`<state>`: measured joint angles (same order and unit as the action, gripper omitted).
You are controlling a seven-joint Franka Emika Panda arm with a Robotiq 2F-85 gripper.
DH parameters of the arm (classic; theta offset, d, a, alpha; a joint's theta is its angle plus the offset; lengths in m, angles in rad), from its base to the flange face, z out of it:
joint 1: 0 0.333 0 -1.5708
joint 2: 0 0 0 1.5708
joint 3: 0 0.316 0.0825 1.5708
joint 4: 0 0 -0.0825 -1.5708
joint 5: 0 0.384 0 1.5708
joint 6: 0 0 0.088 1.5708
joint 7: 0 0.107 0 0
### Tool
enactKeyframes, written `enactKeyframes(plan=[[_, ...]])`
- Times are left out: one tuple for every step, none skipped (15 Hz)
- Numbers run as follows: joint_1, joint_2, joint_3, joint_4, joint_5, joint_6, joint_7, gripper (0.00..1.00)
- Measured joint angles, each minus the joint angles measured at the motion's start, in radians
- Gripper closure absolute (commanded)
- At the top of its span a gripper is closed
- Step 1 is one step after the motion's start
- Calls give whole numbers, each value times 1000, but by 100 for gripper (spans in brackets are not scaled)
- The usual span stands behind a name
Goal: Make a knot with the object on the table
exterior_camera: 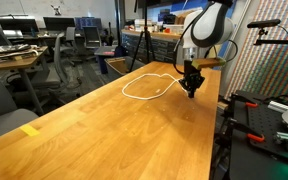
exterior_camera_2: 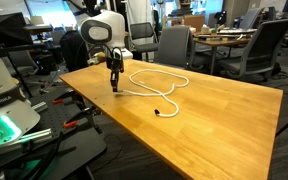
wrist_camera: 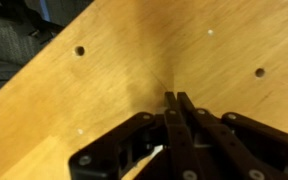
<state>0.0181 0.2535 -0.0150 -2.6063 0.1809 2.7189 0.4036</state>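
Note:
The thin white cord (exterior_camera: 144,97) lies in a loose loop on the light-brown wooden table (exterior_camera: 104,130), toward its far end. In both exterior views my gripper (exterior_camera: 191,90) points straight down, its tips on the tabletop at one end of the cord (exterior_camera_2: 144,92). The cord runs from the gripper (exterior_camera_2: 114,88) across the table (exterior_camera_2: 224,120) to a dark end near the edge. In the wrist view the fingers (wrist_camera: 174,100) are pressed together. A short white piece of cord (wrist_camera: 156,151) shows beneath them.
A yellow tape mark (exterior_camera: 29,129) sits near the table's front corner. The wood has small holes (wrist_camera: 79,50). Office chairs (exterior_camera_2: 174,45) and grey desks (exterior_camera: 14,58) stand beyond the table. A camera stand and equipment (exterior_camera: 269,115) are beside its edge.

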Motion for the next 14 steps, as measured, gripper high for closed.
enactKeyframes(plan=[[-1,-24,20,7,19,-2,-41,92],[4,-55,38,14,21,-7,-63,93],[18,-90,57,23,20,-22,-72,93],[38,-126,79,33,20,-41,-76,93],[62,-157,105,45,20,-63,-77,81],[89,-182,135,60,20,-86,-77,68],[119,-197,163,77,14,-108,-75,93],[147,-201,184,96,-8,-131,-72,86],[166,-198,196,113,-23,-148,-68,78],[175,-192,201,121,-31,-154,-68,44],[175,-187,200,125,-39,-156,-68,43],[174,-184,198,125,-40,-157,-68,42],[173,-182,191,124,-69,-157,-48,35],[171,-184,176,126,-123,-184,-14,28]])
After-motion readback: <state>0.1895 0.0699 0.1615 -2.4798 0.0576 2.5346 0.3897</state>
